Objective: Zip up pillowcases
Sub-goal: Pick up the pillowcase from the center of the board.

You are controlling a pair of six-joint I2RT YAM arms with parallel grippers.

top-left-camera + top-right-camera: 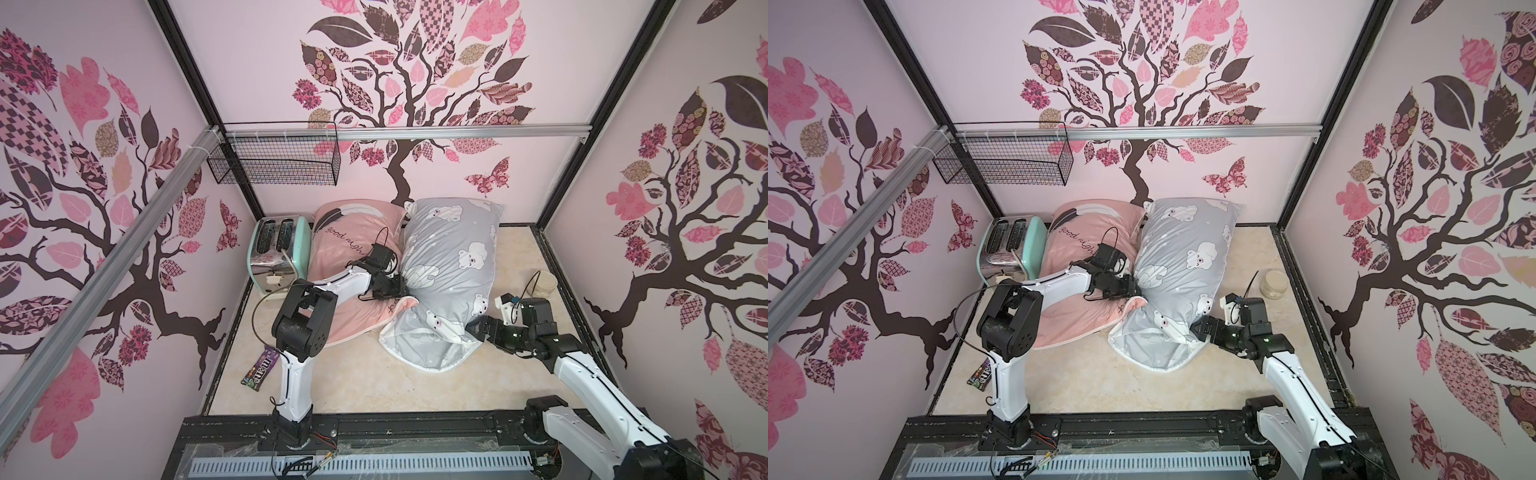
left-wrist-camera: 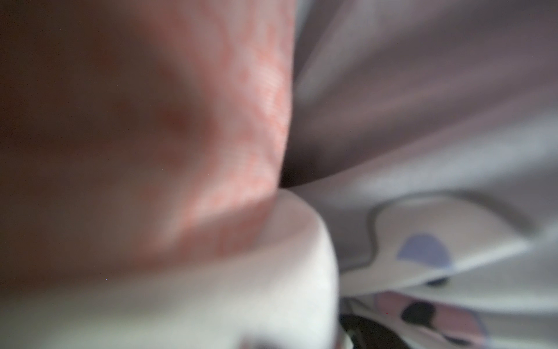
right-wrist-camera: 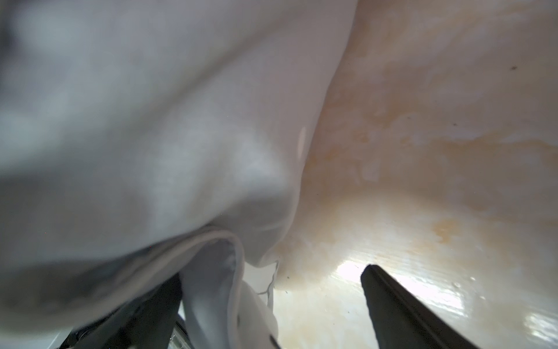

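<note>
Top views, pink pillowcase [image 1: 349, 257]: lies at the far edge of the desk [image 1: 353, 374], left of the middle, just beside a toaster [image 1: 278, 249] in the far left corner.
Top views, grey pillowcase [image 1: 453, 257]: touches the pink pillowcase's right side and runs from the far edge toward the desk's middle. Its near end is rumpled, with white piping showing.
Top views, left gripper [image 1: 401, 287]: pressed in where the two pillowcases meet. The jaws are hidden, so I cannot tell how they stand.
Top views, right gripper [image 1: 1198, 328]: touches the near right edge of the grey pillowcase.
Top views, others: a jar [image 1: 544, 284] near the right edge, a candy bag [image 1: 259, 370] at the left edge.
Left wrist, cloth: blurred pink fabric lies against grey bear-print fabric. No fingers are visible.
Right wrist, jaws: spread wide. One finger [image 3: 392, 302] is over bare desk and the other is under the grey pillowcase's piped edge, unclamped.
</note>
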